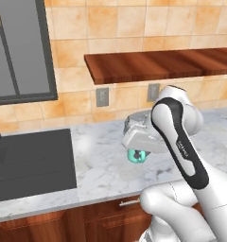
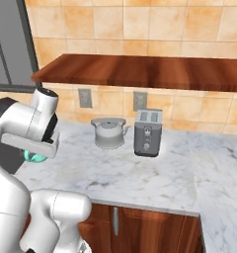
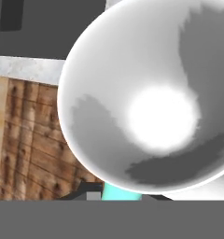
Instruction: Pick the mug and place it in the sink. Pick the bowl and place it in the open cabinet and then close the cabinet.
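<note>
The teal mug (image 1: 136, 156) hangs just above the marble counter (image 1: 101, 165), right of the black sink (image 1: 30, 163), pinched in the gripper (image 1: 138, 153). I'd keep it level, carry it left past the rim, then lower it into the basin.

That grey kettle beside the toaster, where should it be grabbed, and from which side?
Grip the kettle by the arched handle over its lid, coming straight down from above. It stands upright, its rounded body looks too wide for the jaws, and the toaster crowds its spout side.
</note>
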### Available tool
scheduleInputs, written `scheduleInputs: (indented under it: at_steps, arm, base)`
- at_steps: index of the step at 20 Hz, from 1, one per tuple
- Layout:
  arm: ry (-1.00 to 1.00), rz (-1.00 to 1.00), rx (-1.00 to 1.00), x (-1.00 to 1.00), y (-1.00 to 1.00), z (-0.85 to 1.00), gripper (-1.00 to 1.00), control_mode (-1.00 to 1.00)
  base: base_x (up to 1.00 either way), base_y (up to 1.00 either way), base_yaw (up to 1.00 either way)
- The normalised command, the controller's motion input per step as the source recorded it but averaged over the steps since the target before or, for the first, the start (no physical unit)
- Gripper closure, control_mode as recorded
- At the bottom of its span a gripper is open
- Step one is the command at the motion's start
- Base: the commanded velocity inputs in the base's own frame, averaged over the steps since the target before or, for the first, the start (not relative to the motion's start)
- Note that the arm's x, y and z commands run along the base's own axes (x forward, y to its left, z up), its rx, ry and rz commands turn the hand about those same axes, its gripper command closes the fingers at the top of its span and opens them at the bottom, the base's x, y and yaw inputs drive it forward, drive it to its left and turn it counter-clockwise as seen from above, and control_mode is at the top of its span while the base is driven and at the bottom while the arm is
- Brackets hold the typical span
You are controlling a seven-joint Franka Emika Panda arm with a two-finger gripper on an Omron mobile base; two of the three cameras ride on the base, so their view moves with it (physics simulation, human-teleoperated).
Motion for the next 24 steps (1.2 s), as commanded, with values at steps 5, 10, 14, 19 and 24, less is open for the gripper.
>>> scheduleInputs:
  at_steps: [5, 10, 14, 19, 24]
  arm:
    - [0.0, 0.0, 0.0, 0.0, 0.0, 0.0, 1.0, 1.0]
    - [0.0, 0.0, 0.0, 0.0, 0.0, 0.0, 1.0, 1.0]
    - [0.0, 0.0, 0.0, 0.0, 0.0, 0.0, 1.0, 1.0]
    - [0.0, 0.0, 0.0, 0.0, 0.0, 0.0, 1.0, 1.0]
    - [0.0, 0.0, 0.0, 0.0, 0.0, 0.0, 1.0, 1.0]
  base:
    - [0.0, 0.96, 0.09]
    - [0.0, 1.0, 0.03]
    - [0.08, 1.0, 0.0]
    - [0.24, 1.0, 0.0]
    - [0.23, 1.0, 0.0]
